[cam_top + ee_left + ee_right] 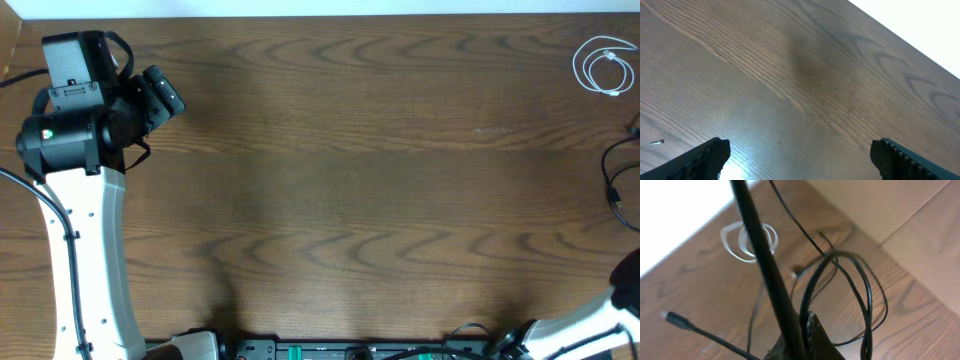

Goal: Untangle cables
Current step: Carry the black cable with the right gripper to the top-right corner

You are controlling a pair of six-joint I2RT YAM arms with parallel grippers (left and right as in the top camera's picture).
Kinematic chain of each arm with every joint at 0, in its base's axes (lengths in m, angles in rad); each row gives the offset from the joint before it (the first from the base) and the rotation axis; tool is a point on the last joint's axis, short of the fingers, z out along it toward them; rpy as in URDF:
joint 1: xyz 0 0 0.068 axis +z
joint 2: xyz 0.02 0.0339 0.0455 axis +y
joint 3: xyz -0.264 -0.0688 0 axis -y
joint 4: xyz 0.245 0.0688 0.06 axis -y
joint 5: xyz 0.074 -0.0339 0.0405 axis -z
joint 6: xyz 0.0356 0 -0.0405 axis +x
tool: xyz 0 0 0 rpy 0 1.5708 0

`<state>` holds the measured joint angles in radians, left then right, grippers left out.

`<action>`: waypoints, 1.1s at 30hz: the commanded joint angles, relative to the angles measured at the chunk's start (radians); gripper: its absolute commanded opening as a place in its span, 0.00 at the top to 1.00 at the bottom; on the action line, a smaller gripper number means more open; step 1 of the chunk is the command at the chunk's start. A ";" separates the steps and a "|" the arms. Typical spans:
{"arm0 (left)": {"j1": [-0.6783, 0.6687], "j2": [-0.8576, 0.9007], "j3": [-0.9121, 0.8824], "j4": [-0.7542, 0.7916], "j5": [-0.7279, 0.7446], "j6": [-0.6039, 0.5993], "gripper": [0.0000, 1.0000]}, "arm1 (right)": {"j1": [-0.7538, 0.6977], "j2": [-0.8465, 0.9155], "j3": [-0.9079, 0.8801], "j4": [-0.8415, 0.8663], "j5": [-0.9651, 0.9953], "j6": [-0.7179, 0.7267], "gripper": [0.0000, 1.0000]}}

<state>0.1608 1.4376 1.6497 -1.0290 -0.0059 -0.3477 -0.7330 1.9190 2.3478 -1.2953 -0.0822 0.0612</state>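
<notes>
Judging progress as well along | white cable (605,68) lies coiled alone at the far right corner of the bench (350,180), apart from the black cable (610,185) looping at the right edge | your left jaws gape wide, empty, far left | right jaws: you cannot tell if they hold the black loops | remaining: straighten black cable

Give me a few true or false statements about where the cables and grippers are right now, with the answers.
1. The white cable lies coiled near the far right corner of the table. True.
2. The left gripper is shut on something. False: it is open, with nothing between its fingers.
3. The black cable lies at the table's middle. False: it is at the right edge.
4. Black cable loops show close up in the right wrist view. True.
</notes>
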 commanded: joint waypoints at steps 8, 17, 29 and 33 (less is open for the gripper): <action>0.003 0.006 0.005 -0.002 -0.002 -0.010 0.04 | -0.026 0.261 0.006 -0.022 0.020 -0.018 0.01; 0.003 0.006 0.005 -0.003 -0.002 -0.010 0.04 | -0.010 0.231 0.007 -0.049 -0.209 -0.092 0.01; 0.003 0.006 0.005 -0.003 -0.003 -0.010 0.04 | 0.250 0.038 0.007 -0.209 -0.354 -0.220 0.01; 0.003 0.006 0.005 -0.003 -0.003 -0.010 0.04 | 0.378 -0.043 0.007 -0.214 -0.289 -0.219 0.01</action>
<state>0.1608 1.4376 1.6497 -1.0286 -0.0059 -0.3477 -0.4240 1.9491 2.3436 -1.5009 -0.4034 -0.1287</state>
